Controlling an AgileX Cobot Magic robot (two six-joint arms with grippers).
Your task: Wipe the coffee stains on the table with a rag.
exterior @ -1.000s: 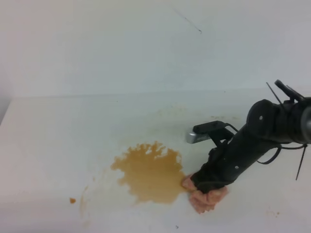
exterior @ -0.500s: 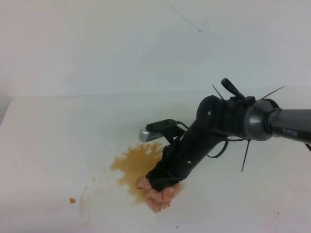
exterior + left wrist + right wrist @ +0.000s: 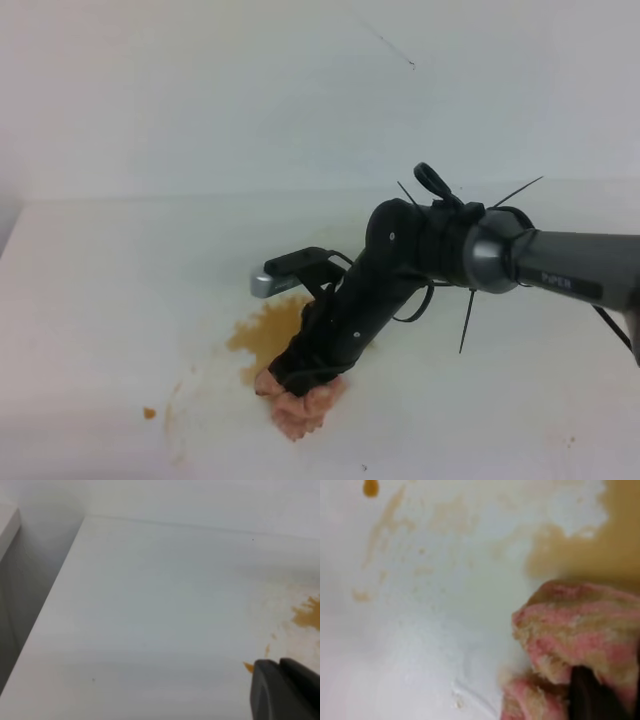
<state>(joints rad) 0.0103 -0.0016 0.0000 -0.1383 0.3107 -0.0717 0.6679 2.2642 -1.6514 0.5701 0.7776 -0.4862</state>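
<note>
White "PIPER" lettering [image 3: 558, 283] — right gripper [image 3: 300, 378] clamps rag [image 3: 300, 405].

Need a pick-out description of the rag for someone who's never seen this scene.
On the white table, find the tan-brown coffee stains near the front. The rag sits at their lower edge, pinched under the right gripper. It is the only crumpled salmon-pink cloth; the stains are flat liquid.

A bare test bench, lab-like: a plain white tabletop [image 3: 100, 300] against a blank white wall [image 3: 200, 90], with a cable-tied black robot arm [image 3: 420, 260].
</note>
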